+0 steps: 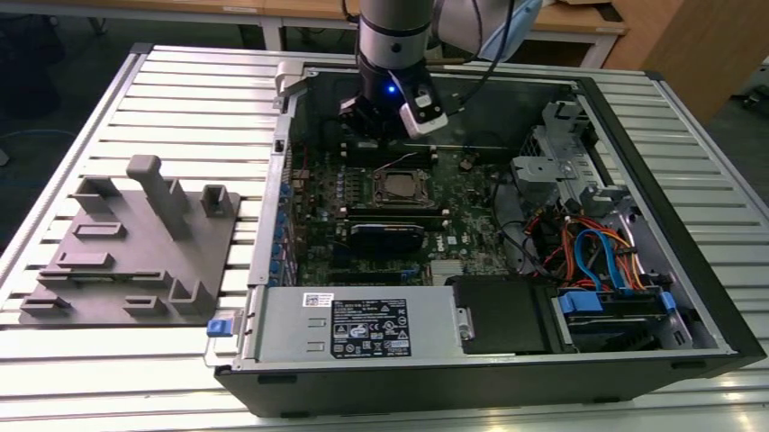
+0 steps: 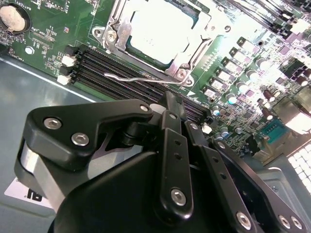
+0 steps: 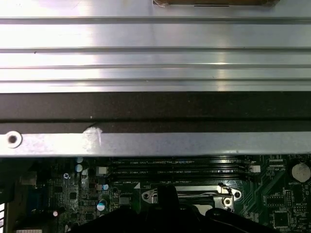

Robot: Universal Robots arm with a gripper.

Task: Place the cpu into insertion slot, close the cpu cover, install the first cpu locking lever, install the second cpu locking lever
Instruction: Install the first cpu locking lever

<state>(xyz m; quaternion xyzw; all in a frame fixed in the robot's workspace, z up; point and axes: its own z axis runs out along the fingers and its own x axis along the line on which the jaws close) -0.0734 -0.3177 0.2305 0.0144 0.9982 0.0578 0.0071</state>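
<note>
The cpu [image 2: 155, 26], a pale metal square, lies in the insertion slot [image 1: 402, 186] on the green board. The cpu cover [image 2: 190, 54] lies flat over it as a metal frame around its edges. A thin wire locking lever [image 2: 131, 76] slants up from the socket's corner out over the memory slots, and its bent end sticks out sideways. My gripper [image 2: 170, 99] hovers just above this lever with its black fingers pressed together and nothing between them. In the exterior view the gripper [image 1: 380, 135] hangs inside the case just behind the socket. The first wrist view shows the socket frame [image 3: 194, 194] beyond the fingers [image 3: 167, 201].
Black memory slots [image 2: 97, 65] lie between the gripper and the case wall [image 3: 155, 104]. A black module [image 1: 387, 236] sits in front of the socket. Cables [image 1: 601, 256] and a drive cage fill the exterior view's right. A grey fixture tray [image 1: 132, 243] rests on the slatted table.
</note>
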